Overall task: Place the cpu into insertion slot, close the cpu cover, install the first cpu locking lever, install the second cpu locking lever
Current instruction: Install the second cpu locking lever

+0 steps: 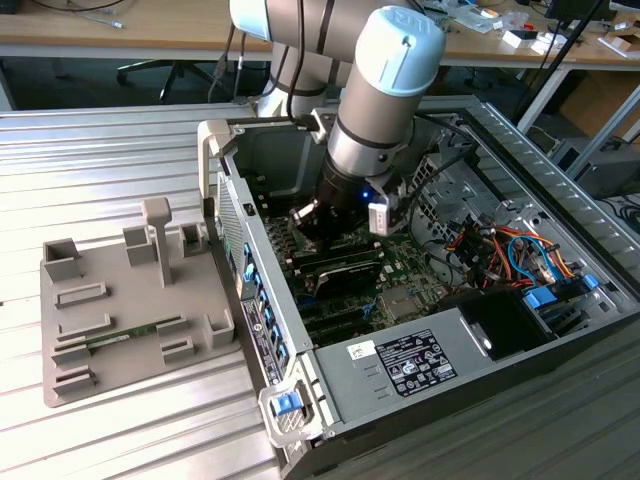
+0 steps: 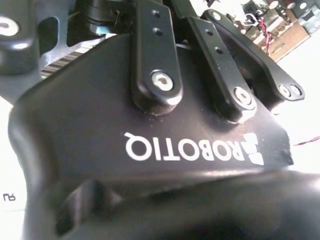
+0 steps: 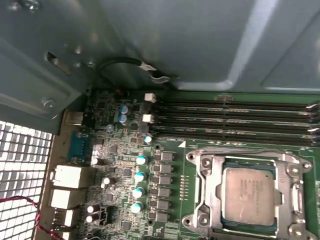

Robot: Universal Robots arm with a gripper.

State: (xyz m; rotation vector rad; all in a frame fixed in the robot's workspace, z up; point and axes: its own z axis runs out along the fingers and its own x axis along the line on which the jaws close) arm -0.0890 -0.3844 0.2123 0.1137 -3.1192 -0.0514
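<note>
**While the arm hangs inside the case, the cpu already lies in its socket**

As you look down from the exterior view, the open computer case (image 1: 420, 300) lies on its side on the ribbed metal table (image 1: 100, 160), with a grey fixture tray (image 1: 120, 320) just beside it on the exterior view's left. Your arm (image 1: 385, 90) reaches down into the case, and the gripper (image 1: 325, 225) hovers low over the green motherboard (image 1: 400, 265).

In the first wrist view you find the board's long black memory slots (image 3: 235, 120) and, beside them, the insertion slot (image 3: 200, 192). The cpu (image 3: 248, 192) sits flat inside it, silver top up, so by my reading the first step is done. The cpu cover (image 3: 212, 162) looks to be lying down around the chip, though you cannot be sure it is fully seated. Whether either locking lever is hooked I cannot tell, so count both as still outstanding.

The second wrist view gives you the gripper's black body and linkage bars (image 2: 155, 60), not the tips; I cannot tell whether it is apart or together, nor see anything held.
</note>
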